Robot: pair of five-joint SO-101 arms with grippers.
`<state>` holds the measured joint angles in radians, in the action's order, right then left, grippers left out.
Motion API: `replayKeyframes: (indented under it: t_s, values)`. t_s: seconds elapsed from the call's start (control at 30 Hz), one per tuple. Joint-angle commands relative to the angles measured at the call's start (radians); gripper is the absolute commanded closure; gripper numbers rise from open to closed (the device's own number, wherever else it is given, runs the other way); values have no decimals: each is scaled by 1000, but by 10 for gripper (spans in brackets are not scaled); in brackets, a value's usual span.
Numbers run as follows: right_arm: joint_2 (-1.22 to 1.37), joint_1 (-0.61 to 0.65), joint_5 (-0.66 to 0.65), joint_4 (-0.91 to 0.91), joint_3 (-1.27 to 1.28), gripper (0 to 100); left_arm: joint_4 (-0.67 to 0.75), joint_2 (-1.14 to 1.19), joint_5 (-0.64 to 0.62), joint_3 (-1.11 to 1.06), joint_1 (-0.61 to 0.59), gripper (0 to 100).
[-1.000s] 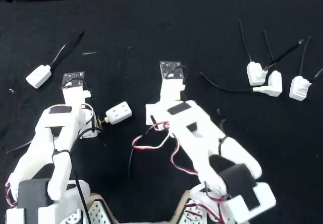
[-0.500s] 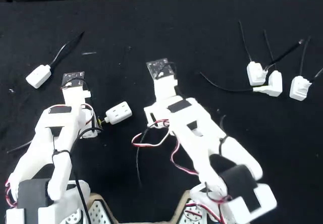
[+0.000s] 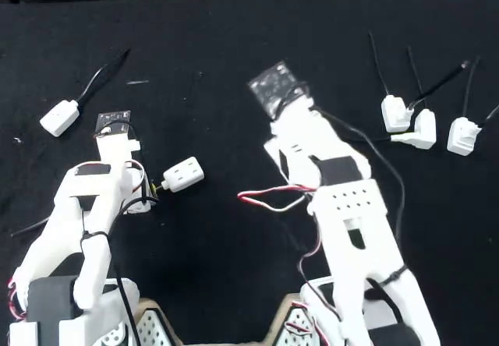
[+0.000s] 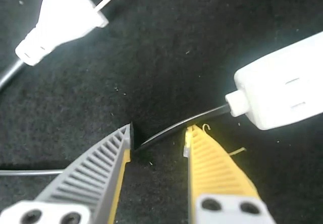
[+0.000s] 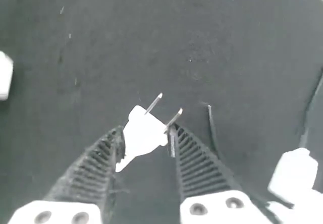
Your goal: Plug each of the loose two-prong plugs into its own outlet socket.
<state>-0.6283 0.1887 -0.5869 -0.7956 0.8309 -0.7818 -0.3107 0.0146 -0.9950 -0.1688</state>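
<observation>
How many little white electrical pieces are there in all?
7: a socket block far left, a loose plug under the left arm, a socket block beside the left gripper, three pieces at the far right, a held plug in the right gripper. The arms may hide more.

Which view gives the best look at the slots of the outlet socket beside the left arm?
Left wrist view: the outlet socket is close, slots plain, its cord passing between the fingers of the left gripper. The high view shows it whole but small, slots faint. The right wrist view has a white blur at its edge, unidentifiable.
</observation>
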Motion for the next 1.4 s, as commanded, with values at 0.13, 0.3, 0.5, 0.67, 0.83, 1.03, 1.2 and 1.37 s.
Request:
replayKeyframes:
  t_s: [0.13,0.3,0.5,0.67,0.83,1.03,1.2,1.37]
  values:
    - [-74,-6,-348,-178,-148,983,26,11,-15,-5,-19,830]
    - [-96,107,-532,-330,-27,984,26,12,-15,-5,-22,830]
    - [-174,295,-402,-285,245,984,26,12,-15,-5,-24,830]
    - [-245,308,-215,-190,409,907,26,12,-14,-5,-21,830]
    - [-259,307,-196,-186,489,707,26,12,-14,-5,-22,830]
    - [-252,305,34,-189,493,767,26,12,-14,-5,-24,830]
    - [-252,311,127,-183,495,830,26,12,-14,-5,-24,830]
    - [-249,305,132,-183,498,828,26,12,-14,-5,-24,830]
